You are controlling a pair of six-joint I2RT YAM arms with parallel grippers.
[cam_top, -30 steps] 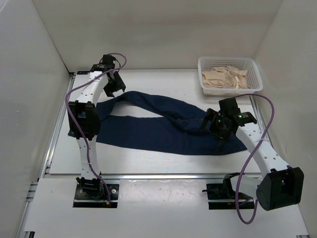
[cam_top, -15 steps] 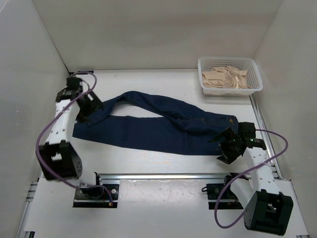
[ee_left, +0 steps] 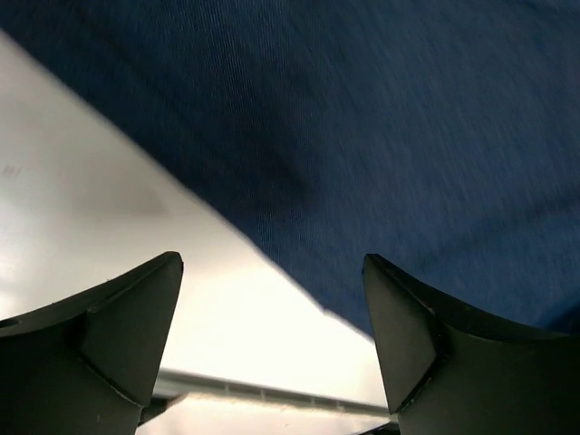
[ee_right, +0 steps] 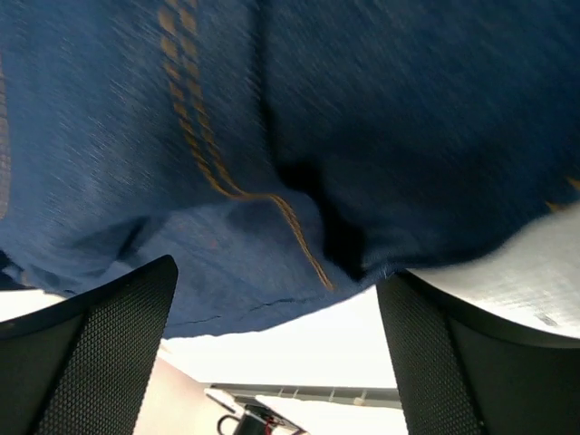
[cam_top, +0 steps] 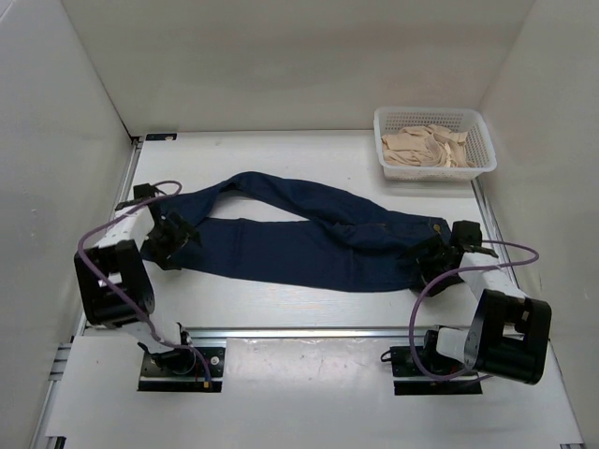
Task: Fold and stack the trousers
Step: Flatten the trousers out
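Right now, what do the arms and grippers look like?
The left arm and right arm have white links and boxy black joints, each trailing a purple cable. The left gripper has smooth black wedge fingers; the right gripper has mesh-textured black ones.

Dark navy trousers (cam_top: 299, 248), tan stitching; white mesh basket (cam_top: 440, 172); beige garments (cam_top: 426, 145).

Both the left arm (cam_top: 112, 281) and right arm (cam_top: 505, 332) are white tubes with chunky black joint boxes, with a purple cable (cam_top: 94, 245) looping off each. Black base plates (cam_top: 178, 367) sit just this side of the silver rail (cam_top: 299, 331). The left gripper (ee_left: 272, 263) has smooth black wedge fingers (ee_left: 118, 335), the right gripper (ee_right: 276, 272) mesh-textured ones.
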